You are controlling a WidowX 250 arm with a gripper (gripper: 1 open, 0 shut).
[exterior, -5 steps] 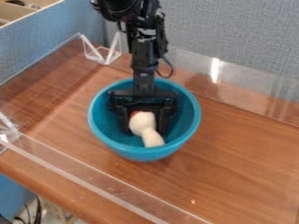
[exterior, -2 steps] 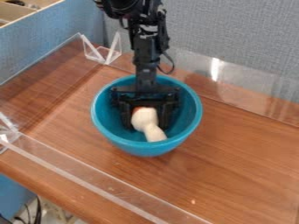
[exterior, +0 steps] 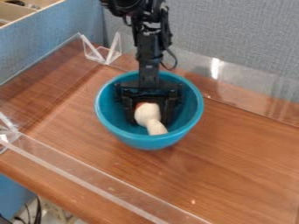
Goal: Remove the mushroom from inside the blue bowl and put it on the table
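Front wall: we are looking over a low clear acrylic wall (exterior: 82, 185) that is running along the near edge of the table (exterior: 233, 166).
Table: we are seeing a brown wood-grain top with a reddish tone, catching pale reflections on its right side.
Blue bowl: the blue bowl (exterior: 117, 118) is sitting upright on the table, near the middle of our view, its glossy teal wall facing us.
Mushroom: the mushroom (exterior: 149, 119) is lying on its side inside the blue bowl, cream-white stem pointing toward the near right wall; we cannot make out its cap clearly.
Claw: the gripper (exterior: 147, 99) is reaching straight down into the blue bowl with its jaws spread wide, one dark finger (exterior: 126, 100) standing on each side of the mushroom; we are not seeing it pinching anything, and we cannot tell whether the fingers are touching the mushroom.
Arm: the black arm (exterior: 149, 44) is rising from the bowl toward the top of the frame.
Far side: a second clear acrylic wall (exterior: 251, 80) is edging the back of the table, with a grey fabric panel (exterior: 239, 31) standing behind it.
Left side: a blue panel (exterior: 41, 39) is closing off the left, behind the acrylic there.
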